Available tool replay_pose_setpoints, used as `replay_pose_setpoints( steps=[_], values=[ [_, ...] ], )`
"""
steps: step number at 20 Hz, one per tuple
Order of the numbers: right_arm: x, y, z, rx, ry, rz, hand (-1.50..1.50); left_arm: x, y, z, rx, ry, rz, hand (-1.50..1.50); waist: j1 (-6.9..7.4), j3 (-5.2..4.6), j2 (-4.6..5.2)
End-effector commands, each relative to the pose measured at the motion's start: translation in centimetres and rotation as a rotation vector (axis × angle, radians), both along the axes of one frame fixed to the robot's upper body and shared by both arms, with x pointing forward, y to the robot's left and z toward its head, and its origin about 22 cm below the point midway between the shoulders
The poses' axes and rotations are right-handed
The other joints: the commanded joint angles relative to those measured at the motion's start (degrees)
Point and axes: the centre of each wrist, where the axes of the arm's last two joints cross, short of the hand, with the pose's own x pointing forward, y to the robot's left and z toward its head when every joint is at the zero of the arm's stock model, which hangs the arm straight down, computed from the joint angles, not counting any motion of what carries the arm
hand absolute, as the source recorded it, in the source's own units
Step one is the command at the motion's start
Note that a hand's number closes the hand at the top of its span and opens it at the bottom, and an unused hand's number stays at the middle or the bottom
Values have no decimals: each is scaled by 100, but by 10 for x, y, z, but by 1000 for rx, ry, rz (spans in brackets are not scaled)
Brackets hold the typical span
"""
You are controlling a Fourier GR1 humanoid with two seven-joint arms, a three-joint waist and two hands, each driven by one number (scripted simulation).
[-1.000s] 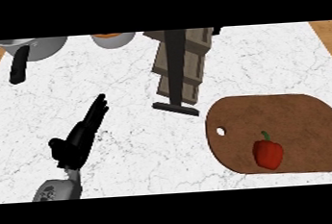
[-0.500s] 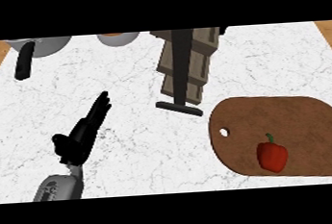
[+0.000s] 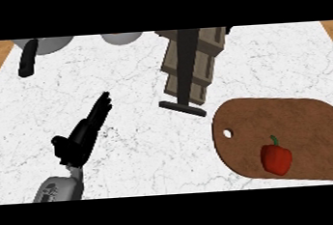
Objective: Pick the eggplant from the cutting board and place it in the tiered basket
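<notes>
The white marble counter (image 3: 150, 154) fills the view, and the wooden cutting board (image 3: 291, 121) lies at its lower right, running out past the right edge. Up and to the left of the board, near its upper corner, stands the tiered basket (image 3: 209, 54), tan shelves on a dark post and foot. Well to the left of the board the left hand (image 3: 82, 134) is over the marble, fingers straight and close together, thumb out to the side, holding nothing; it has hardly moved since a second ago. Far up-left of the board sits a grey pot (image 3: 47, 44) with a black handle, and beside it what may be a pale bowl (image 3: 122, 37), whose orange contents no longer show. The red pepper (image 3: 277, 158) lies on the board's lower part, slightly lower in view than before.
</notes>
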Motion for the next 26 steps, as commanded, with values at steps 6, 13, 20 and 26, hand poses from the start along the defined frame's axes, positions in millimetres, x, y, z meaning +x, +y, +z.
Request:
replay_pose_setpoints(
  steps=[6,13,20,26],
  values=[
    [52,70,-24,30,69,-3,150,6,-23,3,-3,-7,-14,0,67,1,59],
    [66,106,-42,65,110,47,150,11,10,2,-4,-4,-5,0,-11,3,35],
    [74,125,-53,234,189,63,150,1,2,2,10,-5,6,0,41,6,26],
    [88,109,-68,476,436,12,-150,11,-10,5,-17,-9,6,0,-68,11,13]
  ],
)
